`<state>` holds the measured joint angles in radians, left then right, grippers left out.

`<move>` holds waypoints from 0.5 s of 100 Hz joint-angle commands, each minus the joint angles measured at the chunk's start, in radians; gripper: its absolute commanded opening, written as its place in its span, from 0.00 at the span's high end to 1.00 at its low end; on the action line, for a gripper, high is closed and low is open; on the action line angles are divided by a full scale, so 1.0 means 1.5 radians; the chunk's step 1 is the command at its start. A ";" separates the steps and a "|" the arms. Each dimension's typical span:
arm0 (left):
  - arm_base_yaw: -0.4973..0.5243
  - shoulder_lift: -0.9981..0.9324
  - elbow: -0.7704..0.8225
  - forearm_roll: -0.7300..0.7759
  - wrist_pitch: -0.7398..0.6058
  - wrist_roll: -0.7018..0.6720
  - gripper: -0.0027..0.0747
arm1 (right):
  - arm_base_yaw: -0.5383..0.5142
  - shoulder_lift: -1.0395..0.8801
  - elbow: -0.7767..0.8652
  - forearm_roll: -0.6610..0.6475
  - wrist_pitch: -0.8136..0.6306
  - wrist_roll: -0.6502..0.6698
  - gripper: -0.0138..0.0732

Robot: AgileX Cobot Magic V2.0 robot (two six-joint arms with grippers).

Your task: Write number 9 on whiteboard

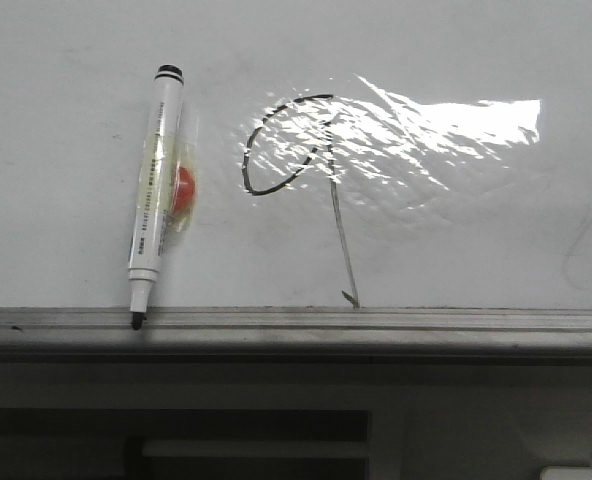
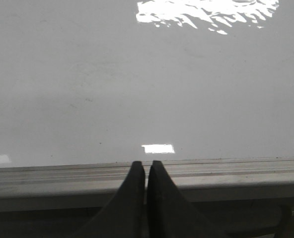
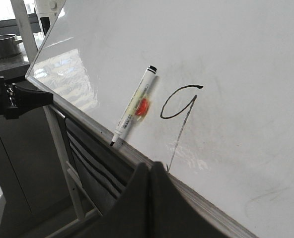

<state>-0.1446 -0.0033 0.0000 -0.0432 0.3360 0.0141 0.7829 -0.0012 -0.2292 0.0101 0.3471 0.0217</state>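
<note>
Sitting near the middle of the whiteboard [image 1: 66, 90], the 9 [image 1: 301, 165] is a thin black line: an open oval loop with a long, paler straight tail that runs down to a small hook just above the grey ledge [image 1: 376, 322]. In the front view the upper right of the loop lies inside a bright, wrinkled glare patch [image 1: 446, 125] that spreads to the right. In the right wrist view the same 9 [image 3: 179, 101] shows clear of glare, its tail fading toward the ledge [image 3: 87, 119].

A marker [image 1: 154, 195] rests to the left of the 9, apart from it. Its white barrel leans slightly, black end cap up, and its bare black tip touches the ledge. A red blob [image 1: 183, 190] shows at mid-barrel on the side facing the 9; what it is cannot be told. The right wrist view shows the marker [image 3: 132, 106] leaning the same way, tip on the ledge.

The left gripper [image 2: 146, 168] has its dark jaws together, only a hairline seam between them, with nothing held; the tips lie in front of the ledge [image 2: 236, 176], with bare board [image 2: 137, 89] beyond. The right gripper [image 3: 150, 171] likewise has its jaws closed against each other and empty, the tips just at the foot of the 9's tail in that view.
</note>
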 commanded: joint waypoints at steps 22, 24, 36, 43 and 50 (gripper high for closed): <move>0.002 -0.019 0.013 -0.006 -0.026 -0.006 0.99 | 0.002 0.007 0.000 -0.012 -0.069 -0.003 0.91; 0.002 -0.019 0.013 -0.006 -0.026 -0.006 0.99 | 0.002 0.007 0.003 -0.015 -0.082 -0.003 0.91; 0.002 -0.019 0.013 -0.006 -0.026 -0.006 0.99 | -0.020 0.007 0.051 -0.048 -0.289 -0.003 0.91; 0.002 -0.019 0.013 -0.006 -0.026 -0.006 0.99 | -0.053 0.007 0.090 -0.067 -0.422 -0.003 0.91; 0.002 -0.019 0.013 -0.006 -0.026 -0.006 0.99 | -0.102 0.007 0.126 -0.067 -0.549 -0.003 0.91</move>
<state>-0.1446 -0.0033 0.0000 -0.0432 0.3360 0.0141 0.7009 -0.0012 -0.0641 -0.0613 -0.1676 0.0217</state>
